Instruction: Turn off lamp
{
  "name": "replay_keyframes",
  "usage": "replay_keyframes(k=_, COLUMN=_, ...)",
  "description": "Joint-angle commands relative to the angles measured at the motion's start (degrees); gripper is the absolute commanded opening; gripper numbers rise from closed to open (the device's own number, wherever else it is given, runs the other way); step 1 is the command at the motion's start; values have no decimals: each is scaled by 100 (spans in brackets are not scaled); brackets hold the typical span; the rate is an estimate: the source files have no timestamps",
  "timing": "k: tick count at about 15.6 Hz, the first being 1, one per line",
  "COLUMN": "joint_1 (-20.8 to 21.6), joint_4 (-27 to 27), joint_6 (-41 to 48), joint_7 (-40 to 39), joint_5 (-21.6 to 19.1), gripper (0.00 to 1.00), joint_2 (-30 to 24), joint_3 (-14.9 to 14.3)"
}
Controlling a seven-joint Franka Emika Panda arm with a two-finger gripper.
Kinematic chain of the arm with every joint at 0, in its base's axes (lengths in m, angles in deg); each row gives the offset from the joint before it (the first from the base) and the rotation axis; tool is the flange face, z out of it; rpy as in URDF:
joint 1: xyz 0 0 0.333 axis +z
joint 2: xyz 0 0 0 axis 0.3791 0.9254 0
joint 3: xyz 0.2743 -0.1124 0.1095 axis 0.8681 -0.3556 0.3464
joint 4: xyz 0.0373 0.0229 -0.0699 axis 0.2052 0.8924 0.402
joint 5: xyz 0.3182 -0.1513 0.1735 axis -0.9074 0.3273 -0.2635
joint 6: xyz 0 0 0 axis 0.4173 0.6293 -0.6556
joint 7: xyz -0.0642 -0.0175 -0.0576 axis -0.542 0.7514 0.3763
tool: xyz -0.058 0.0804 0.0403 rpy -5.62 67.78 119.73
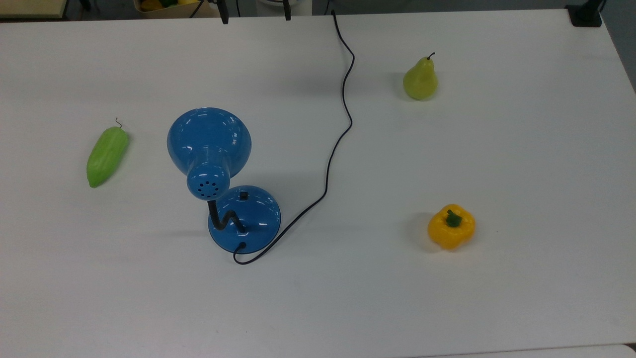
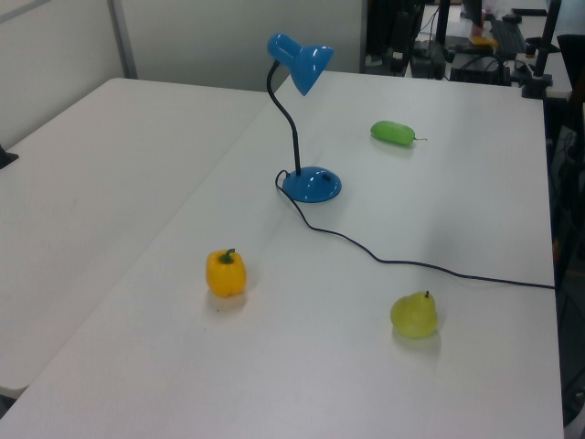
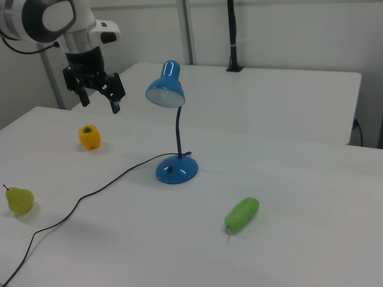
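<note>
Lamp (image 3: 172,125) stands untouched; the right view shows the tool (image 3: 100,101) spread wide.

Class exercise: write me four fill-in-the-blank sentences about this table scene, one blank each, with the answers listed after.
1. The lamp is coloured ____.
2. The gripper hangs in the air with its fingers ____.
3. The bell pepper is coloured ____.
4. Besides the bell pepper and the green vegetable, the table holds a ____.

Answers: blue; open; yellow; pear

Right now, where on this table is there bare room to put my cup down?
The wide stretch between the pear and yellow pepper is bare, as is the strip below the lamp in the top view. It is tightest around the lamp's cord.
</note>
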Motion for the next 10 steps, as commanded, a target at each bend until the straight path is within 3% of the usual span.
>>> replay_keyframes(k=1, joint_1=148, joint_4=159, joint_6=-135, joint_7=-164, joint_5=-52, gripper=100, joint_2=-125, joint_3=-26)
replay_keyframes(k=3, joint_1=316, joint_4=203, joint_6=-83, joint_7=-173, joint_5=-26, gripper=100, joint_2=-169, joint_3=-201)
replay_keyframes(k=10, joint_1=387, joint_4=221, joint_6=-83, joint_7=-164, joint_5=-26, gripper=100, joint_2=-187, joint_3=-210)
